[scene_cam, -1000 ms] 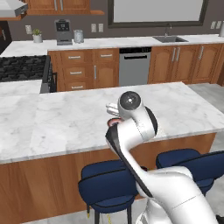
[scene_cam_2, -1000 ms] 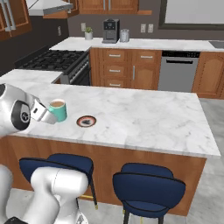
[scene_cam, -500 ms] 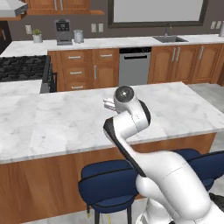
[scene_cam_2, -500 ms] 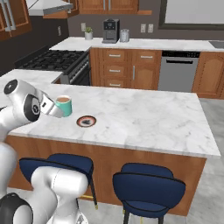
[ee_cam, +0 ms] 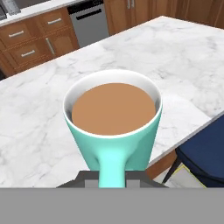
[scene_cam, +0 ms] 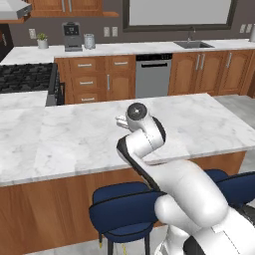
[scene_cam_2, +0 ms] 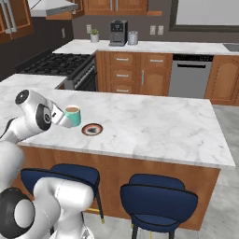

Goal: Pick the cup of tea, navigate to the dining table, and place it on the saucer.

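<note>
Above the white marble dining table (scene_cam_2: 154, 126), the tool (scene_cam_2: 63, 117) grips the small teal cup of tea (scene_cam_2: 72, 115) by its handle. It hangs just beside the round dark saucer (scene_cam_2: 92, 129); next, likely a short shift over it, then lowering.

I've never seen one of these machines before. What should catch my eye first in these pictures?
First the teal cup of tea, brim-full of brown liquid, held by its handle in the white arm's shut jaws, above the marble dining table. Just beside it, on the tabletop, lies a small dark saucer, not yet under the cup. Two blue stools stand at the table's near side.
</note>
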You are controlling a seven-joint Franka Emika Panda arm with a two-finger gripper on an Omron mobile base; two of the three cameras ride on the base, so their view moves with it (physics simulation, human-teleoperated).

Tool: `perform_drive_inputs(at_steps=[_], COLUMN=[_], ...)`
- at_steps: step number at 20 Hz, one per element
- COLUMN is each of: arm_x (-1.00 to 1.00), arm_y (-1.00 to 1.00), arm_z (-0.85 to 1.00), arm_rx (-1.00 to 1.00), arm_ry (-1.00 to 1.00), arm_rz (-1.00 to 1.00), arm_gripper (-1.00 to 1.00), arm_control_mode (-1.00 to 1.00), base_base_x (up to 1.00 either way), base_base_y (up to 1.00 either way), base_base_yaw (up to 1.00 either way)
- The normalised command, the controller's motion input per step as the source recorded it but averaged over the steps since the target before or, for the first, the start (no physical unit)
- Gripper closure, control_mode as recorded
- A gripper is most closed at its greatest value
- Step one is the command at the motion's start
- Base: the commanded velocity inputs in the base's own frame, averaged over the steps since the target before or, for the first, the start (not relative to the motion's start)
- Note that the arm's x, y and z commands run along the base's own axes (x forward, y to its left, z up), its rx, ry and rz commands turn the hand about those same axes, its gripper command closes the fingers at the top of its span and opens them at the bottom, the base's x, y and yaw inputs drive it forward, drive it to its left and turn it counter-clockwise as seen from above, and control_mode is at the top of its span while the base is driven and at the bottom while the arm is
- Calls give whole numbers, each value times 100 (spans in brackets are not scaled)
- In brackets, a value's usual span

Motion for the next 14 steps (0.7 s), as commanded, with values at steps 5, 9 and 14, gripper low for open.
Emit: perform_drive_inputs(at_steps=[5, 9, 14], arm_x=[31, 34, 27], arm_y=[-3, 0, 0], arm_z=[-27, -15, -8], arm_rx=[0, 0, 0], arm_ry=[0, 0, 0], arm_rz=[-7, -14, -14], arm_gripper=[100, 100, 100], arm_control_mode=[-100, -100, -100], base_base_x=[0, 0, 0], base_base_y=[0, 0, 0], base_base_yaw=[0, 0, 0])
